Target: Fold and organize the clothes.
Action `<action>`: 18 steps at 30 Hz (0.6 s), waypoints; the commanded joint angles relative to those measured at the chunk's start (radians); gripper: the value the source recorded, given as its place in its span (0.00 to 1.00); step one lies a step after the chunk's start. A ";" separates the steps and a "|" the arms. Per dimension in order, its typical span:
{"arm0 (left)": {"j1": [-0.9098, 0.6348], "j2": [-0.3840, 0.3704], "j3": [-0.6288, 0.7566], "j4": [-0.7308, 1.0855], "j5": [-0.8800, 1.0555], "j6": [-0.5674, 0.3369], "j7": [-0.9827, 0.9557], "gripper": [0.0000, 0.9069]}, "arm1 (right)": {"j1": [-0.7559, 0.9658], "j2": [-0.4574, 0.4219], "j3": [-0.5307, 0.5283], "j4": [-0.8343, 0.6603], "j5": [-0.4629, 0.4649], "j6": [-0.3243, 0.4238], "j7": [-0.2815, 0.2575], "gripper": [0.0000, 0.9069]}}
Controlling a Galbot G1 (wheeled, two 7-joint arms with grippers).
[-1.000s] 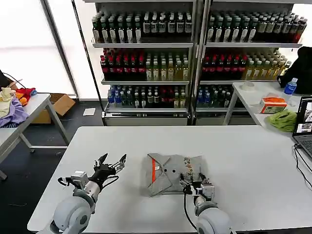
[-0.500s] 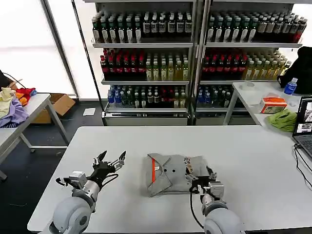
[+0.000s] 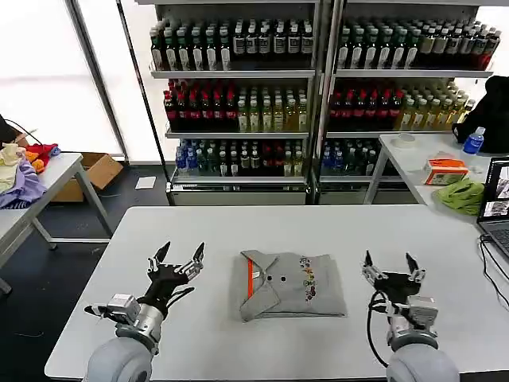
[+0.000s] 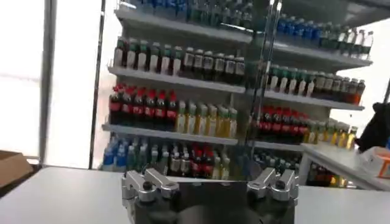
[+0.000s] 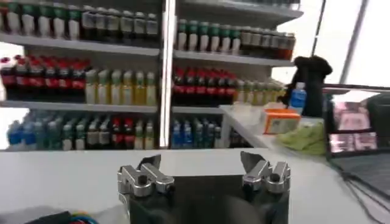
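On the white table [image 3: 238, 231], near its middle and toward our front edge, we see one grey shirt [image 3: 290, 284] lying folded into a compact, roughly rectangular packet. Its collar with the orange trim [image 3: 250, 280] sits on the packet's left side, and the small multicoloured chest print [image 3: 307, 277] faces up near the centre. Nothing touches it; it rests flat with a slightly uneven lower left corner.

To the shirt's left, our left gripper [image 3: 178, 256] hovers above the tabletop, just beside the packet but apart from it, its fingers spread wide and holding nothing. To the shirt's right, our right gripper [image 3: 391, 267] is likewise raised off the table, clear of the cloth, with its fingers spread apart and empty. The left wrist view shows that gripper's [image 4: 210, 182] two finger bases set well apart, and the right wrist view shows the same for the right gripper [image 5: 204, 173].

Beyond the table stand shelves of bottled drinks [image 3: 318, 87]. Off to the right, a second table [image 3: 413, 163] carries a lime-green cloth [image 3: 464, 194], an orange-topped box [image 3: 445, 170] and a blue bottle [image 3: 474, 142], with a laptop [image 3: 496, 208] at the edge of the view. Off to the left, another table [image 3: 48, 187] holds a heap of lilac, red and yellow fabrics [image 3: 22, 171], and a cardboard box [image 3: 94, 171] sits on the floor behind it.
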 commanded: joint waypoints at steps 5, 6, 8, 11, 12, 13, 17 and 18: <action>0.056 -0.010 -0.053 -0.007 0.101 -0.008 0.013 1.00 | -0.051 0.009 0.137 0.005 0.001 0.036 -0.011 1.00; 0.053 -0.008 -0.058 -0.002 0.101 -0.009 0.014 1.00 | -0.048 0.011 0.133 -0.002 -0.004 0.038 -0.012 1.00; 0.048 -0.006 -0.062 0.006 0.097 -0.011 0.014 1.00 | -0.047 0.014 0.131 -0.011 -0.006 0.038 -0.013 1.00; 0.041 -0.005 -0.065 0.020 0.088 -0.014 0.012 1.00 | -0.048 0.016 0.125 -0.018 -0.011 0.041 -0.015 1.00; 0.037 -0.005 -0.071 0.018 0.098 0.016 0.016 1.00 | -0.050 0.017 0.121 -0.019 -0.012 0.042 -0.016 1.00; 0.037 -0.005 -0.077 0.016 0.110 0.029 0.027 1.00 | -0.051 0.018 0.120 -0.020 -0.012 0.042 -0.016 1.00; 0.032 -0.006 -0.082 0.009 0.126 0.054 0.035 1.00 | -0.050 0.020 0.116 -0.023 -0.011 0.044 -0.019 1.00; 0.032 -0.006 -0.082 0.009 0.111 0.059 0.030 1.00 | -0.049 0.021 0.114 -0.024 -0.011 0.044 -0.019 1.00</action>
